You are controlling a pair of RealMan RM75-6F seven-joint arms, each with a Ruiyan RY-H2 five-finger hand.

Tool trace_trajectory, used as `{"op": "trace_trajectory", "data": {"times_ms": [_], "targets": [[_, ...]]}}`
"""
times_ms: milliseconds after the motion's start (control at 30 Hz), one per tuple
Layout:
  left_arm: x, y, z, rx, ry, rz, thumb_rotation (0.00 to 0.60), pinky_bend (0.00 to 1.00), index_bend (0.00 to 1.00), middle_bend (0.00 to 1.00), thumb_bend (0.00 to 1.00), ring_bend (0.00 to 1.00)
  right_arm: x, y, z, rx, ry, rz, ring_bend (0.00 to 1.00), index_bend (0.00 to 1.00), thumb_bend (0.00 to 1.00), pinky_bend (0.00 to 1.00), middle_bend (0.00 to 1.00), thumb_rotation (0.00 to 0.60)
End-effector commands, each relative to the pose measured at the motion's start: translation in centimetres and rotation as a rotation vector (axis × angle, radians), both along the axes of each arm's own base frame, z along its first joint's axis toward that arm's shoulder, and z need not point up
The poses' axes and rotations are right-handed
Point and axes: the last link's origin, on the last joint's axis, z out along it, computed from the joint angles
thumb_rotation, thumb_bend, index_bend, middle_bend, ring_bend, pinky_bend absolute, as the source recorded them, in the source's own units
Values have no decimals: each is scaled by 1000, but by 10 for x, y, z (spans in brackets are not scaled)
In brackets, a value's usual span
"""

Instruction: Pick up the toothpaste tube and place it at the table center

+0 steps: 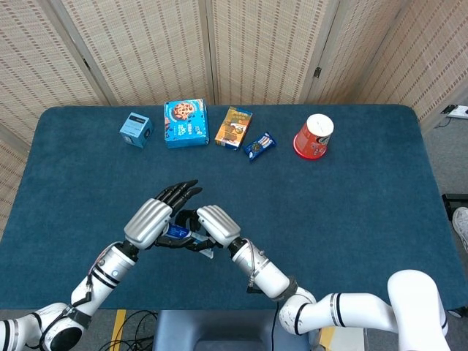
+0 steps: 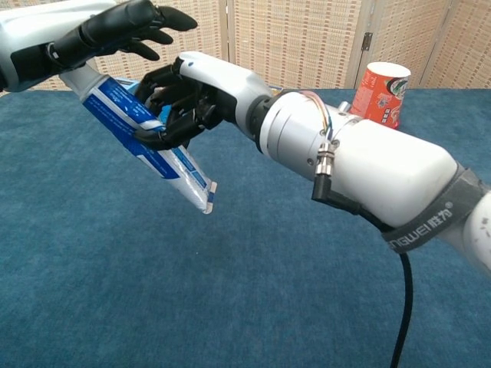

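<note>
- Blue-and-white plastic toothpaste tube [image 2: 146, 138]: held off the dark blue cloth-covered table [image 1: 351, 212], tilted, crimped end pointing down toward the lower middle of the chest view, cap end at the upper left under the left hand. In the head view it sits left of centre in the lower half, mostly hidden between the two hands.
- Right hand [image 2: 188, 100], white shell with black fingers: fingers curled around the middle of the tube, gripping it.
- Left hand [image 2: 115, 31]: fingers stretched out and apart above the tube's cap end; whether its palm touches the tube cannot be told.
- Far edge of the table, left to right in the head view: small light-blue box [image 1: 136, 129], blue cookie box [image 1: 186, 123], orange snack box [image 1: 233, 127], small dark blue wrapped snack [image 1: 259, 145], red paper cup [image 1: 314, 136] standing.
</note>
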Motion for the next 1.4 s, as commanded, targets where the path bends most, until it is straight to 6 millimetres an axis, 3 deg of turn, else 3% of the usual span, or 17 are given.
{"op": "trace_trajectory", "data": {"times_ms": [33,167,400,700,900,1033,1133,1267,1400], "targets": [[-1,0,0,3,4,2,0,137,0,19,0,14,0,0,0,2,1,0,578,739,708,521,707,600],[-2,1,1,9,4,9,0,137,0,18,0,14,-3,1,-1,4,19,4,578,739,704,521,706,600],[-11,6,12,45,-32,49,0,137,0,16,0,14,-29,-5,2,-2,164,18,578,739,696,521,692,600],[-36,12,23,89,-29,121,0,137,0,16,0,13,-78,-27,31,-109,583,115,528,727,589,522,595,600],[-54,16,28,120,-24,180,0,137,0,16,0,13,-103,-33,45,-98,737,65,390,535,506,498,430,600],[-62,18,27,134,-9,199,0,137,0,16,0,14,-112,-36,48,-123,793,52,343,431,486,465,372,600],[-67,18,26,137,5,215,0,137,0,16,0,14,-118,-35,48,-128,825,47,293,283,459,436,283,600],[-76,19,28,152,21,243,1,137,0,16,0,14,-122,-34,54,-133,792,13,155,18,423,332,81,600],[-88,20,36,182,34,279,20,137,0,16,0,13,-128,-34,77,-177,727,-19,58,0,408,256,0,600]]}}
